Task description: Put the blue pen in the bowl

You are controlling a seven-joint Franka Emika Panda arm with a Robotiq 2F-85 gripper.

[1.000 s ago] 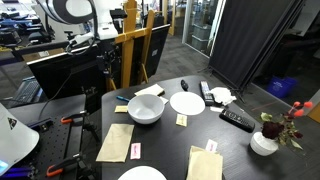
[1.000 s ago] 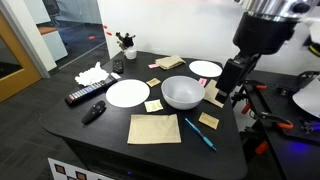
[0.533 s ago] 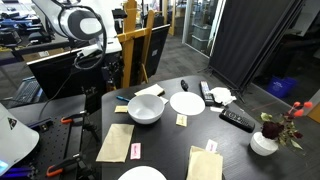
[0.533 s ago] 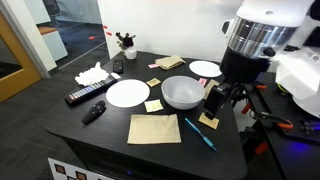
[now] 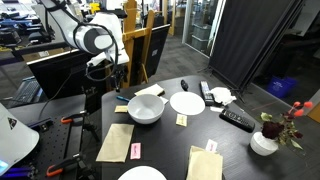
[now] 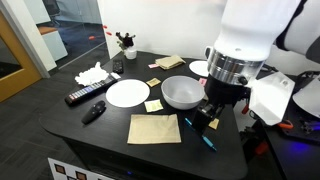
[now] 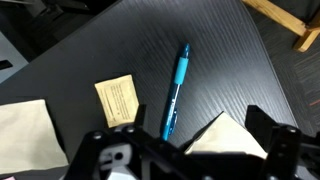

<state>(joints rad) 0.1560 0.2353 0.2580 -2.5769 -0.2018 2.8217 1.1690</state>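
The job is at the reach-in stage: the pincer (image 7: pixel 190 142) hovers over the blue pen (image 7: pixel 176 88) with nothing between its fingers. In the wrist view the two fingers stand well apart at the bottom edge, and the pen's lower end lies roughly between them.

The pen lies flat on the dark bench (image 7: pixel 225 50), outside the bowl (image 6: pixel 182 94), near its rim on the side where the arm stands. A yellow paper slip (image 7: pixel 120 100) lies just beside the pen, apart from it.

I reckon the next move is a straight drop with the fingers on either side of the pen, a close on its middle, then a lift over to the bowl.

The pen is slim, straight and bright blue. It looks thin enough to roll or slip if pinched off-centre.
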